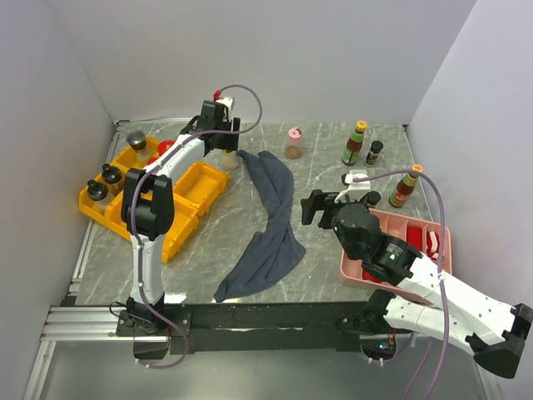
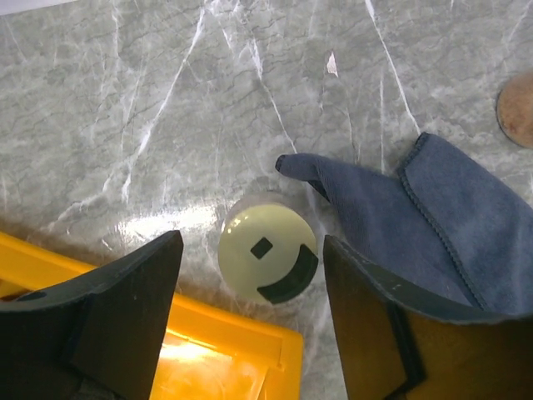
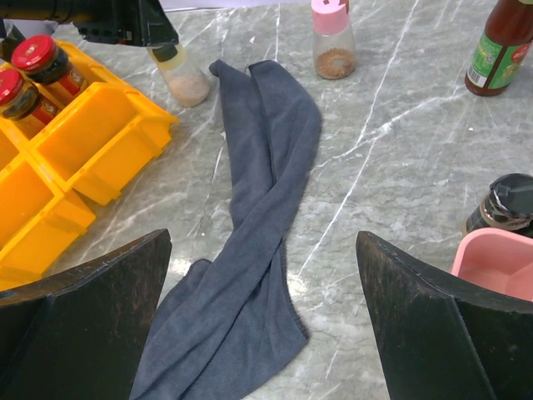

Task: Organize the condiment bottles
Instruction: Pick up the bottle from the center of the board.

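A pale-yellow-capped shaker [image 2: 266, 254] stands on the marble beside the yellow bin's corner and the cloth's tip. My left gripper [image 2: 251, 242] is open above it, one finger on each side of the cap, not touching; it also shows in the top view [image 1: 226, 146]. A silver-capped shaker [image 1: 136, 140], red-lidded jars [image 3: 37, 54] and black-capped bottles [image 1: 111, 175] stand in the yellow organizer [image 1: 204, 185]. A pink-capped shaker [image 1: 293, 143], two sauce bottles [image 1: 356, 143] [image 1: 405, 187] and small black-capped bottles [image 1: 375, 152] [image 3: 508, 204] stand on the table. My right gripper [image 3: 262, 237] is open and empty over the marble beside the cloth.
A grey-blue cloth [image 1: 268, 225] lies in a long strip across the table's middle, its tip by the yellow-capped shaker. A pink tray [image 1: 420, 223] with red packets sits at the right, under my right arm. White walls close the left, back and right.
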Controlling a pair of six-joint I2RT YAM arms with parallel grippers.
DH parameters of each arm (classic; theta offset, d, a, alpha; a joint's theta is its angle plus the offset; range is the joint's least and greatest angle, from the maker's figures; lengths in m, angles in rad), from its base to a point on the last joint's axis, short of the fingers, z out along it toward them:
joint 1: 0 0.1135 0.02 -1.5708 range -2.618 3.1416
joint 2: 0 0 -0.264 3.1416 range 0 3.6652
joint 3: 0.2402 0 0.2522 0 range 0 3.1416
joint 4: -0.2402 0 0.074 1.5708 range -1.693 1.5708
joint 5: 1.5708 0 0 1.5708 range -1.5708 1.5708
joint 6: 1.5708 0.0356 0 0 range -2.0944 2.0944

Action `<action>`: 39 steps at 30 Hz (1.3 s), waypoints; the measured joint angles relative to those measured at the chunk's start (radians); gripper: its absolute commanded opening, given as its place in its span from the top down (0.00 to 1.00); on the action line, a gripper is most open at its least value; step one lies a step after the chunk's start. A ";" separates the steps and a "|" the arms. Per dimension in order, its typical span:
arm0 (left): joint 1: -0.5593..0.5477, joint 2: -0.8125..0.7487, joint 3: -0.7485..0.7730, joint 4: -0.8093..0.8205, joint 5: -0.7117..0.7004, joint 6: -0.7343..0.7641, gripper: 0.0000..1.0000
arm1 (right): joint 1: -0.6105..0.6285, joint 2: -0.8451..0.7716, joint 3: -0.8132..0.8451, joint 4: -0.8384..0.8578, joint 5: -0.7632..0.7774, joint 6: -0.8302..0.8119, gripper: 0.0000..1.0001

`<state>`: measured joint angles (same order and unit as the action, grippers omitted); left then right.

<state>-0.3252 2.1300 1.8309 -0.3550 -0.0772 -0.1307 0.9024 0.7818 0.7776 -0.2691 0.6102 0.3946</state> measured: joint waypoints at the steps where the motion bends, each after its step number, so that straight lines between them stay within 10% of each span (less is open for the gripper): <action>1: 0.000 0.009 0.006 0.002 -0.001 0.003 0.29 | 0.000 0.002 0.000 0.000 0.000 0.000 0.00; 8: 0.000 0.035 0.008 0.012 0.000 0.007 0.39 | 0.000 0.014 0.000 0.000 0.003 0.000 0.00; 15: 0.000 0.035 -0.004 0.049 0.000 0.011 0.79 | -0.002 0.023 0.000 0.000 0.003 0.000 0.00; 25: 0.001 0.035 0.005 0.028 0.001 -0.024 0.99 | -0.002 0.024 0.000 0.000 0.003 0.000 0.00; 39: 0.000 -0.064 0.016 -0.111 -0.039 -0.120 0.99 | -0.002 0.023 0.000 0.000 0.003 0.000 0.00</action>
<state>-0.3252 2.0663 1.8465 -0.4656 -0.1165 -0.2508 0.9005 0.8047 0.7776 -0.2691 0.6132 0.3946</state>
